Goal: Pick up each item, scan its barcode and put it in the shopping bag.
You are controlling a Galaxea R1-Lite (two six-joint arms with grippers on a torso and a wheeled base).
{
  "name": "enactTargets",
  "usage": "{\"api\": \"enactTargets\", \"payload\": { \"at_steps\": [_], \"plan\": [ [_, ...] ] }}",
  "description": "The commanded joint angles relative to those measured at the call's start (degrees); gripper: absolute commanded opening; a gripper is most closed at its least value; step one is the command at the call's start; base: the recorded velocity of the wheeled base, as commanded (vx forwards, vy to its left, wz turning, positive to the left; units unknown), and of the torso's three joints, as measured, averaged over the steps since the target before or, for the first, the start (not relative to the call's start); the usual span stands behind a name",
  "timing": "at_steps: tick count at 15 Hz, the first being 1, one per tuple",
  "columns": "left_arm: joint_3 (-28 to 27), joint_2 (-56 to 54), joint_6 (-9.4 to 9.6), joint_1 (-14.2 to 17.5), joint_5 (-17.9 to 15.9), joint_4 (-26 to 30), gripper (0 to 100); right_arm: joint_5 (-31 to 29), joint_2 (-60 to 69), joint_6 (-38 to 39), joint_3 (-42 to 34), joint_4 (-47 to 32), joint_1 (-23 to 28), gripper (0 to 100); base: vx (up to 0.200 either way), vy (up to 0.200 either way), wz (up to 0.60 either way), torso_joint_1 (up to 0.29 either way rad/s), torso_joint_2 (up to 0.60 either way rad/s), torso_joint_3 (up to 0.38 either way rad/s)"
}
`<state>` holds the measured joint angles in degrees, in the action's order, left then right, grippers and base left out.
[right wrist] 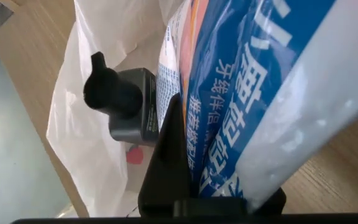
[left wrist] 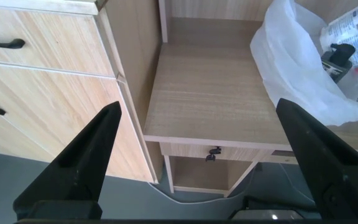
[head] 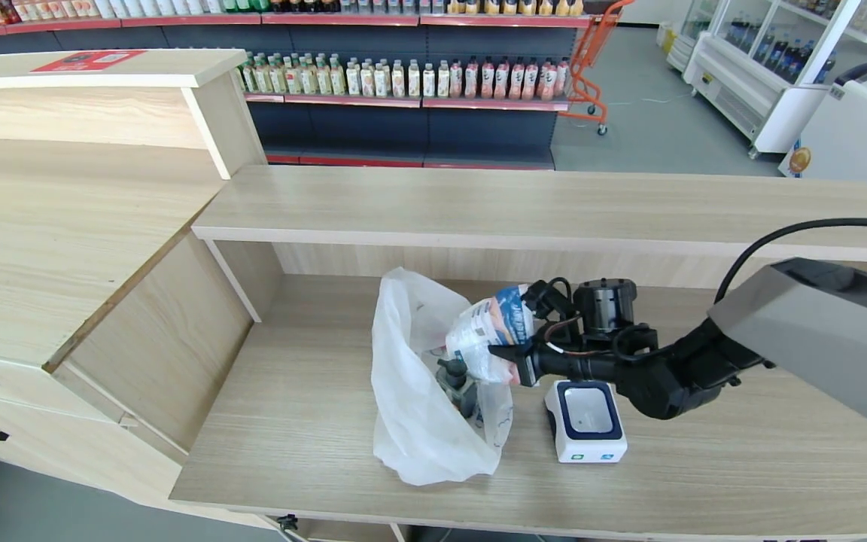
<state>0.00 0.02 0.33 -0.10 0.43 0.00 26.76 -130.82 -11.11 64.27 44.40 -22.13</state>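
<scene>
**Packet held over the bag, not yet let go**

Head view: my right gripper (head: 512,354) is clamped on the packet (head: 488,331), holding it above the open mouth of the bag (head: 411,421). The bag stands on the counter (head: 290,452), just left of the scanner (head: 586,421). A pump bottle (head: 457,384) already sits inside, so I judge one item bagged and this one close; whether it was scanned I cannot tell. Left wrist view: my left gripper (left wrist: 199,107) hangs off the counter's near left edge, fingers wide and empty. Right wrist view: my finger (right wrist: 173,155) presses the packet (right wrist: 260,93), and the bottle (right wrist: 126,99) lies beyond it in the bag.
</scene>
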Motion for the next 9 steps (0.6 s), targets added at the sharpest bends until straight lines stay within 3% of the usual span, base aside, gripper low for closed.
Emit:
{"api": "enactTargets", "payload": {
  "at_steps": [1, 4, 5, 9],
  "plan": [
    [0.0, 0.0, 0.02, 0.0, 0.0, 0.0, 100, 0.0, -5.1, -1.9, 4.2, -1.2, -0.5, 0, 0.000, 0.000, 0.00, 0.000, 0.00, 0.000],
    [0.0, 0.0, 0.02, 0.0, 0.0, 0.0, 100, 0.0, -6.1, -2.7, 6.6, -2.6, -0.4, 0, 0.000, 0.000, 0.00, 0.000, 0.00, 0.000],
    [0.0, 0.0, 0.02, 0.0, 0.0, 0.0, 100, 0.0, -6.4, -3.0, 6.9, -2.7, -0.4, 100, 0.000, 0.000, 0.00, 0.000, 0.00, 0.000],
    [0.0, 0.0, 0.02, 0.0, 0.0, 0.0, 100, 0.8, -6.0, -1.6, 7.5, -2.8, -1.0, 100, 0.000, 0.000, 0.00, 0.000, 0.00, 0.000]
  ]
}}
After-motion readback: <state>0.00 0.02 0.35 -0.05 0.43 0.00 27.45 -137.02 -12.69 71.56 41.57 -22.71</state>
